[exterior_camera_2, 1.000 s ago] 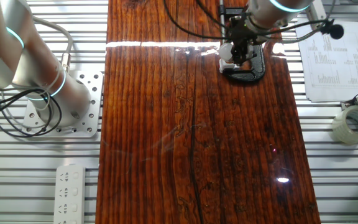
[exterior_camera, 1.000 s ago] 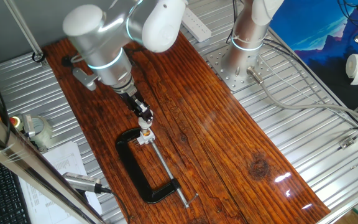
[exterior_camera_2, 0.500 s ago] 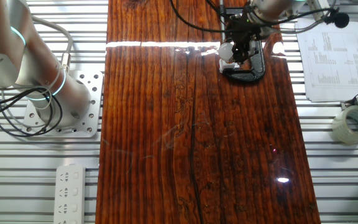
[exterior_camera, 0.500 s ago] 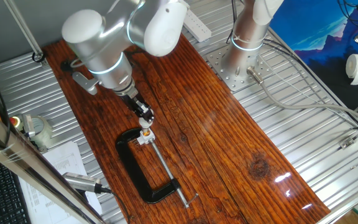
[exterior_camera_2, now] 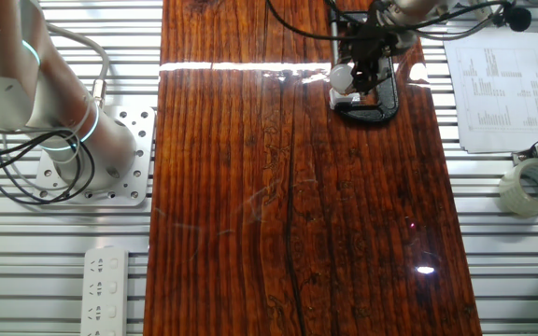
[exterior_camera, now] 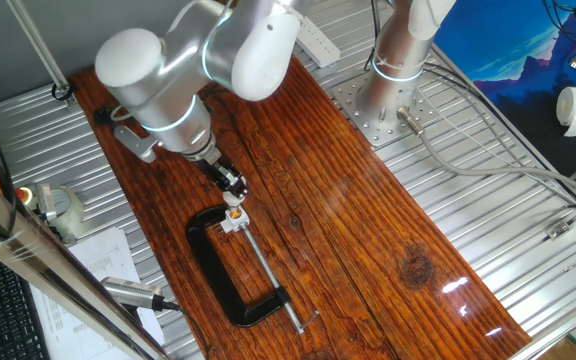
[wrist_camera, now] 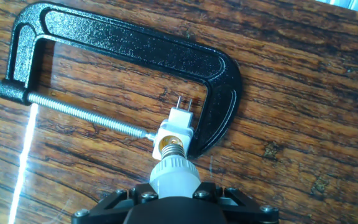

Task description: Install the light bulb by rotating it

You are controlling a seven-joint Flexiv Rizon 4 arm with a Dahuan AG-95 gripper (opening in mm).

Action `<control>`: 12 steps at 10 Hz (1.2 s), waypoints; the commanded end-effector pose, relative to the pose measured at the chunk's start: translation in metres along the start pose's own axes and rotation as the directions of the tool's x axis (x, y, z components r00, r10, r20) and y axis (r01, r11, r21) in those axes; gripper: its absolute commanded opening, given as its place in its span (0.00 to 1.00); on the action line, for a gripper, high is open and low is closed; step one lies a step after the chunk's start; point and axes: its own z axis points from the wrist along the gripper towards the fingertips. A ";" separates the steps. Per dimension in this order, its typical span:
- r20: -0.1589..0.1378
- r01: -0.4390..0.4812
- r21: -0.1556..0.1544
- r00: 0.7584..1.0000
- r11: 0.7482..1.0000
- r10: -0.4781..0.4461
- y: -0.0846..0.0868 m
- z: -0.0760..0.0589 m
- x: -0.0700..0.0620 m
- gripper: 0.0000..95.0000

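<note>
The light bulb [wrist_camera: 174, 175] is pinched in the gripper's [wrist_camera: 174, 198] jaws with its threaded base partly into the socket [wrist_camera: 174, 134] held by the C-clamp [wrist_camera: 135, 50] near the counter's edge, so probably more twisting left.

arm: silver-white, reaches down over the surface, wrist bent, hand pointing steeply down | hand [exterior_camera: 233, 192]: black fingers closed on the light bulb [wrist_camera: 174, 173] | hand view: fingers flank the pale head
</note>
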 end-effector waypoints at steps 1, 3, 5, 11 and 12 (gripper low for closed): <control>-0.016 0.000 0.014 1.000 1.000 0.000 0.000 0.000 0.001 0.40; -0.079 0.019 0.021 0.997 1.000 -0.017 0.000 0.000 0.001 0.40; -0.092 0.076 0.012 0.993 0.997 -0.074 0.000 0.000 0.001 0.40; -0.172 0.177 0.108 0.973 0.978 -0.157 0.009 -0.005 -0.011 0.40; -0.172 0.171 0.111 0.974 0.979 -0.150 0.012 -0.005 -0.015 0.40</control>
